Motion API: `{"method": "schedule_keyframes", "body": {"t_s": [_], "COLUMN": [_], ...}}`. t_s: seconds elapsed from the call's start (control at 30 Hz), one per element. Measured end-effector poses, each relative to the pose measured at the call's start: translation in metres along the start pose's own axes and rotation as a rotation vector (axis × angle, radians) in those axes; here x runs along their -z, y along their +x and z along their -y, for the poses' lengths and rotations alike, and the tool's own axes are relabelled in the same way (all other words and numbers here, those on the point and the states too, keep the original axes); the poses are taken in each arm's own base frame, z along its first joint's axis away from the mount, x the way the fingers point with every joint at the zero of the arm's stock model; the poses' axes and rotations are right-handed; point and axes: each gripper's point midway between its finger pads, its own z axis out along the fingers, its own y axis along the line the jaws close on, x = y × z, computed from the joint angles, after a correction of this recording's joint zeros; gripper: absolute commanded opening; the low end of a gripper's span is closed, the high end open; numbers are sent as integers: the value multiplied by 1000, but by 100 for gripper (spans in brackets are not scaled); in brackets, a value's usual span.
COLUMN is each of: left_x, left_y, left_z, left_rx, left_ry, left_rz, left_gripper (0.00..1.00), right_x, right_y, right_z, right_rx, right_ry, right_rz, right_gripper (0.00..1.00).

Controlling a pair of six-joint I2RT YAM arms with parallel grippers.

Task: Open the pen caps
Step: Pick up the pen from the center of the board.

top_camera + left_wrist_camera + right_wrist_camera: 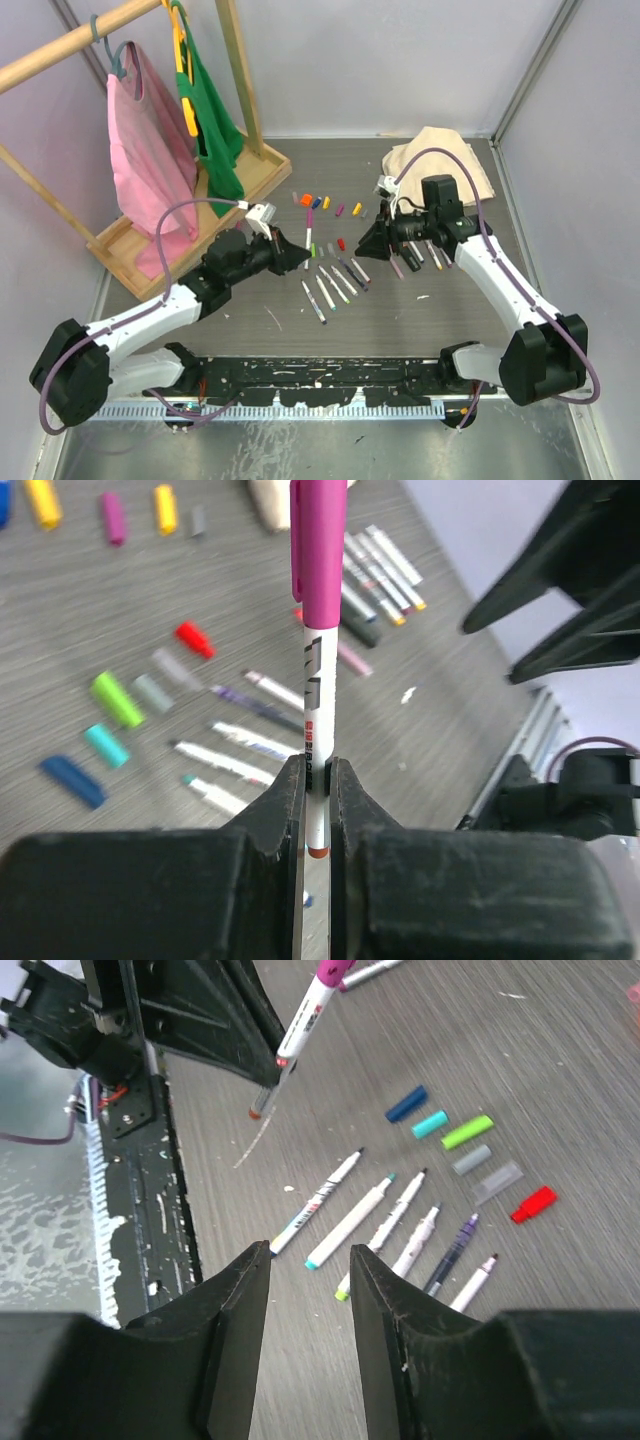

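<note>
My left gripper (318,775) is shut on the white barrel (318,700) of a marker with its magenta cap (319,550) on, held above the table. In the top view this gripper (305,255) faces my right gripper (365,245) across a small gap. My right gripper (310,1255) is open and empty; the held marker (305,1020) shows ahead of it. Loose caps lie on the table: blue (406,1103), teal (430,1124), green (467,1131), red (533,1204), and orange (306,200) and yellow (357,209) farther back. Several uncapped markers (370,1222) lie in a row below.
More markers (425,250) lie under the right arm. A wooden clothes rack (230,190) with pink and green garments stands at the back left. A beige cloth (440,160) lies at the back right. A black rail (320,385) runs along the near edge.
</note>
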Motion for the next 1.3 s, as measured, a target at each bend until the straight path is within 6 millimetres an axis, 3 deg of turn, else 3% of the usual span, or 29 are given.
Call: {"method": "schedule_keyframes", "body": {"t_s": [0.27, 0.47, 0.87, 1.3], "left_x": [-5, -8, -11, -24], "left_y": [-2, -4, -11, 11], "left_z": [75, 112, 131, 134], "left_rx": [-26, -26, -2, -29], "left_ry": [221, 306, 338, 335], "left_rz": [160, 250, 348, 307], "left_gripper": [0, 0, 0, 0], "right_x": [7, 11, 21, 19], "right_y": [-20, -27, -37, -38], "right_z": [-29, -43, -57, -56], "right_rx": [48, 49, 33, -20], "right_ry": [-85, -151, -208, -210], "right_rz": [100, 154, 224, 263], "right_gripper": [46, 47, 49, 48]}}
